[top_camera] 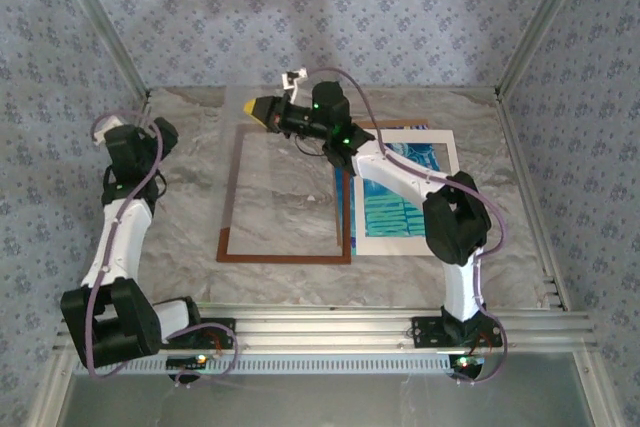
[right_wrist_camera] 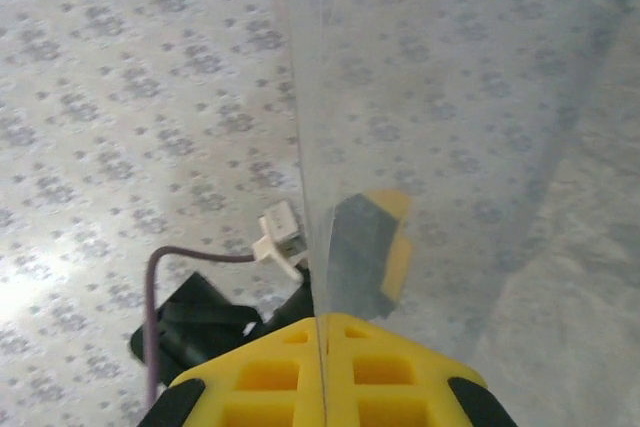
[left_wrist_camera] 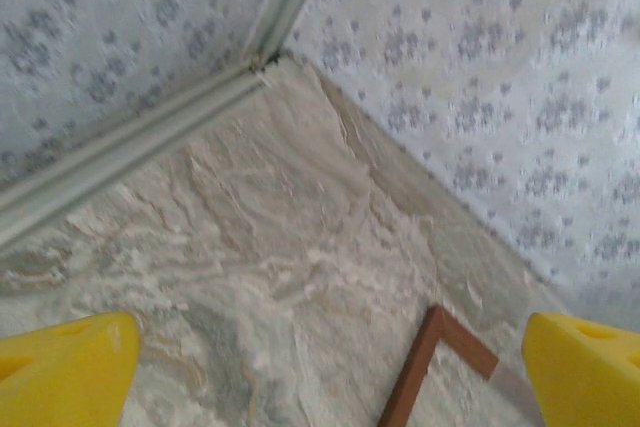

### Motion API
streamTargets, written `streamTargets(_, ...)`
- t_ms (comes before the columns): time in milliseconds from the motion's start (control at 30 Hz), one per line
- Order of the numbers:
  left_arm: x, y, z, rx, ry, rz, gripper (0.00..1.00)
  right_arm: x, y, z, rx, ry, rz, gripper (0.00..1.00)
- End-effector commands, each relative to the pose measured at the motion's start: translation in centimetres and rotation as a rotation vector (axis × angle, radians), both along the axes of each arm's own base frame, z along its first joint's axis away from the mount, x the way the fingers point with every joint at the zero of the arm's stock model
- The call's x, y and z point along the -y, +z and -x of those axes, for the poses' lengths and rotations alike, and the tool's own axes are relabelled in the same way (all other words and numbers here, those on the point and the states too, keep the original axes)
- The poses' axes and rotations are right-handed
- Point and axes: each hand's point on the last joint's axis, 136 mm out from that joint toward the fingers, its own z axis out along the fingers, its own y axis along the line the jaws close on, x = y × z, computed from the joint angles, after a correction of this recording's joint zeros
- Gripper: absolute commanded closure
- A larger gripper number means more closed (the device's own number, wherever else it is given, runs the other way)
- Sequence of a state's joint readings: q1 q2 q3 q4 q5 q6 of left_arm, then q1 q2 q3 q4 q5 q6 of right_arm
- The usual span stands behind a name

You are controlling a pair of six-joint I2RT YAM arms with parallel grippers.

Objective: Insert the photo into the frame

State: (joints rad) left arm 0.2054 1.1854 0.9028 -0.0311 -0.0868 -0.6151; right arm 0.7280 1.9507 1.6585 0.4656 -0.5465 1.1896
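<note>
Marble-look table (top_camera: 190,157): photo (top_camera: 388,217) lies just right of the frame (top_camera: 285,259), nearer the right gripper (top_camera: 260,110), which is clamped on a clear pane (right_wrist_camera: 430,127); left gripper (left_wrist_camera: 325,372) gapes empty.

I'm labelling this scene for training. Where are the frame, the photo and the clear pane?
frame (top_camera: 285,258): top view, on its near rail.
photo (top_camera: 392,213): top view, on the blue print below the arm.
pane (right_wrist_camera: 430,97): right wrist view, on its clear face.
</note>
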Motion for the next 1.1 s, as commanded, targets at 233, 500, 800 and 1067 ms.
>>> streamTargets(233, -2.0, 3.0, 1.3, 0.051, 0.058, 0.004, 0.02, 1.3, -8.0, -3.6, -0.113, -0.094, 0.13, 1.0)
streamTargets(500, 2.5, 1.8, 0.8, 0.067, -0.087, 0.043, 0.01, 6.5, -21.5, -5.2, -0.256, -0.143, 0.412, 1.0)
streamTargets(800, 7.8, -1.0, 0.7, 0.033, -0.224, 0.053, 0.01, 12.1, -29.0, -4.1, -0.33, -0.155, 0.593, 1.0)
streamTargets(1067, 10.4, -2.8, 0.5, -0.008, -0.302, 0.041, 0.01, 13.3, -29.4, -4.6, -0.318, -0.186, 0.595, 1.0)
